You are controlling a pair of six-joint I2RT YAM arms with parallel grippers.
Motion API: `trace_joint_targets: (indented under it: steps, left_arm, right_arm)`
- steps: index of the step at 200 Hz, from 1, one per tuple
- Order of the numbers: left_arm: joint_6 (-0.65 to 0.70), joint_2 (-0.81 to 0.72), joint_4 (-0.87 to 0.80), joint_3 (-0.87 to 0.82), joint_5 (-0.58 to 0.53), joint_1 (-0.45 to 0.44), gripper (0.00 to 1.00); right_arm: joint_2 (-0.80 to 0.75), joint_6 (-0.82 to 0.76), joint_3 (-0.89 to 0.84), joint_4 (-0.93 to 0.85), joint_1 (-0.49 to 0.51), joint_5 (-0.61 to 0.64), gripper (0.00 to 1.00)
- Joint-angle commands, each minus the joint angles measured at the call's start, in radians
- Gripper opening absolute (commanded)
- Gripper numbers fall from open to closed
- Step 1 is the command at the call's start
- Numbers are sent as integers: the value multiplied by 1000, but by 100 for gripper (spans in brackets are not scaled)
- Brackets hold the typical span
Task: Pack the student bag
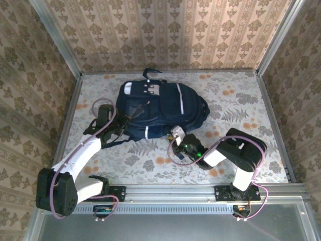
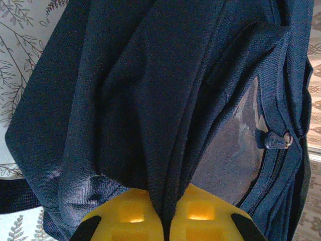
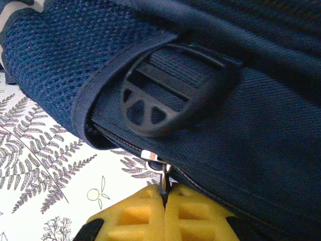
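Two end effectors: both closed on parts of the student bag (image 1: pixel 165 108).
Student bag: lying flat on the table (image 1: pixel 241 105), ahead of both arm bases.
Left end effector (image 2: pixel 163 223): at the bag's left side, clamped on a raised fold of its navy fabric.
Right end effector (image 3: pixel 164 203): at the bag's near edge, pinched together on a metal zipper pull (image 3: pixel 161 170).
Black buckle (image 3: pixel 160 100): on the bag, just above that pull.
Second zipper pull (image 2: pixel 278 140): beside the bag's clear pocket window (image 2: pixel 230 155).

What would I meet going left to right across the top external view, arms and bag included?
First the left arm's elbow → left claw, shut on fabric at the left edge of the student bag → the bag's grey buckle patch → right claw, shut on a zipper pull → right arm's elbow.
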Motion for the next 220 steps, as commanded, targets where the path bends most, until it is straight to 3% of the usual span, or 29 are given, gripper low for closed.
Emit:
trace_joint_targets:
  steps: [1,64,99,136,163,199,212,220]
  left_arm:
    - [42,-45,-20,43,-86,50,0]
    - [88,-65,-65,77,-116,151,0]
    - [111,-50,-78,105,-122,197,0]
    - [113,12,-61,139,-108,209,0]
    - [216,151,-47,254,-18,198,0]
    - [279,362,-168,453,133,198,0]
    - [262,355,-156,433,119,199,0]
    - [254,335,-143,409,102,200,0]
  right_arm:
    - [-82,26,-22,-122,-18,90,0]
    - [-278,62,-54,-372,-53,142,0]
    - [-416,216,-41,-630,-156,204,0]
    - [-438,345,32,-837,-202,220,0]
    - [-446,312,63,-865,-160,157,0]
    - [-473,285,50,-824,-110,133,0]
    - [-479,244,44,-789,-114,144,26]
    - [-483,219,42,-772,-121,139,34]
